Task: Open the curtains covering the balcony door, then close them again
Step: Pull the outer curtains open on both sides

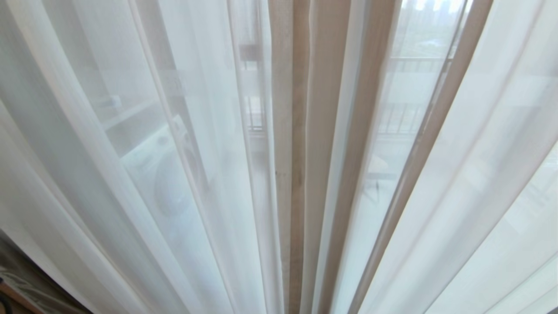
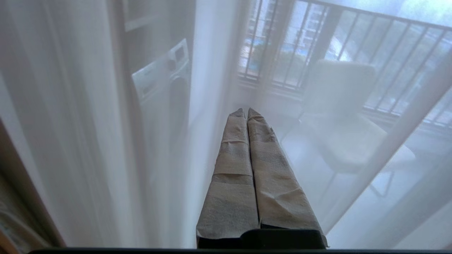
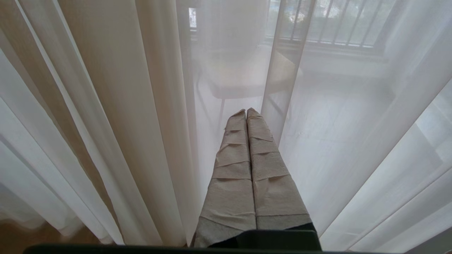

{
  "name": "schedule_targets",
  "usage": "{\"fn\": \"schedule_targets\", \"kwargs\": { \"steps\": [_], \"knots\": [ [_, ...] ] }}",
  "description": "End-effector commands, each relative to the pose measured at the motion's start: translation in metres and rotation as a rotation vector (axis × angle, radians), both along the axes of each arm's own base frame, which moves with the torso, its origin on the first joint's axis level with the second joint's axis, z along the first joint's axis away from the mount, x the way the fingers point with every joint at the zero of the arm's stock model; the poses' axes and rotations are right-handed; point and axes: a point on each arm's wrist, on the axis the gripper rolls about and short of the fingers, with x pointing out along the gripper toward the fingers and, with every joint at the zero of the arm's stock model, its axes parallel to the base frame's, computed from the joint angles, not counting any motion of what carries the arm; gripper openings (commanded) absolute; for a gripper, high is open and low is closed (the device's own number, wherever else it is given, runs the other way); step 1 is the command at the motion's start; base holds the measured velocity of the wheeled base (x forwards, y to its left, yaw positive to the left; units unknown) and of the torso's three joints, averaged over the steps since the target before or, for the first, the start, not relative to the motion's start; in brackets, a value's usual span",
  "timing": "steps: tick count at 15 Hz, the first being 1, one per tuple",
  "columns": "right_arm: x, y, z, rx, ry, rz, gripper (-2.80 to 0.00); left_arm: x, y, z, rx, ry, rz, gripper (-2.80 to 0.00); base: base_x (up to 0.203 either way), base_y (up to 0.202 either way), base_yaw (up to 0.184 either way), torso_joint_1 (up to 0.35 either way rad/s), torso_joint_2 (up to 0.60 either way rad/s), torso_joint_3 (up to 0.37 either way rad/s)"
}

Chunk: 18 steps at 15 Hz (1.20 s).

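The curtains hang drawn across the whole head view. Their white sheer layer (image 1: 130, 174) lies to either side and narrow cream-beige folds (image 1: 301, 131) run down the middle. Neither arm shows in that view. My left gripper (image 2: 246, 110) is shut, with nothing between its tape-wrapped fingers (image 2: 233, 169), and its tips are close to the sheer (image 2: 70, 123). My right gripper (image 3: 246, 110) is also shut and empty. It points at the sheer, beside a beige fold (image 3: 116, 106). Of the balcony door, only a dim dark upright (image 2: 118, 88) shows through the fabric.
Through the sheer I make out a washing machine (image 2: 162, 67), a pale chair (image 2: 339, 116) and a dark barred railing (image 2: 370, 46) on the balcony. A brown wooden edge (image 1: 26, 288) shows at the lower left of the head view.
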Motion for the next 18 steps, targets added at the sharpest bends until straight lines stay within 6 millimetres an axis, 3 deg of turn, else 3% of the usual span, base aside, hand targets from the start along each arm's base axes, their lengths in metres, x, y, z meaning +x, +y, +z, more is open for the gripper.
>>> {"fn": "schedule_targets", "kwargs": {
  "steps": [1,6,10,18],
  "knots": [
    [0.0,0.0,0.0,0.0,0.0,0.002,-2.8,0.004,-0.014,-0.007,0.028,0.054,-0.118,-2.8,0.0,0.0,0.0,0.0,0.0,0.0],
    [0.0,0.0,0.0,0.0,0.0,0.0,-2.8,-0.016,-0.043,-0.031,0.094,0.23,-0.27,-2.8,0.0,0.0,0.0,0.0,0.0,0.0],
    [0.0,0.0,0.0,0.0,0.0,0.002,-2.8,-0.04,-0.044,-0.052,0.131,0.355,-0.264,-2.8,0.0,0.0,0.0,0.0,0.0,0.0],
    [0.0,0.0,0.0,0.001,0.0,0.002,-2.8,-0.083,-0.04,-0.077,0.126,0.258,-0.146,-2.8,0.0,0.0,0.0,0.0,0.0,0.0]
  ]
}}
